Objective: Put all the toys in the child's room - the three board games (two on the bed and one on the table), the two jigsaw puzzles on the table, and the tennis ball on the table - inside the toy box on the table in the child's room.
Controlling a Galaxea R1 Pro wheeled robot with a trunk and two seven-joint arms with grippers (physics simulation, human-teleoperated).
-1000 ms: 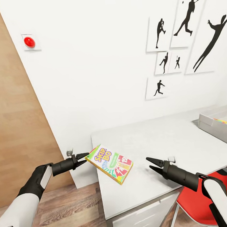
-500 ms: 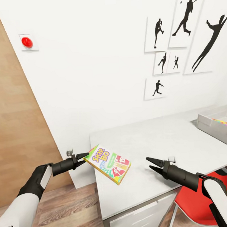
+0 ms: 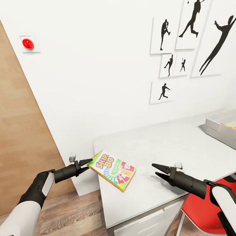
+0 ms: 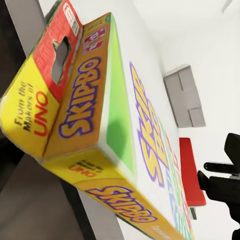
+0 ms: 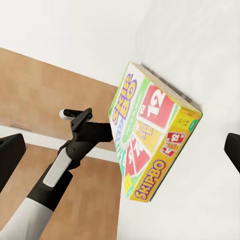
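Skip-Bo box (image 3: 112, 170) is lying on the table (image 3: 175, 146) near its wall-side corner, left gripper (image 3: 88, 163) open at one box corner. Right gripper (image 3: 156, 170) is sitting spread, empty. Likely light, stiff cardboard — a corner pinch risks swinging; mid-edge looks safer.

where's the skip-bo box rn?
Head view: the Skip-Bo box is on the table's left end, one corner by the open left gripper. The open right gripper is apart to its right; the toy box sits at the table's far right.
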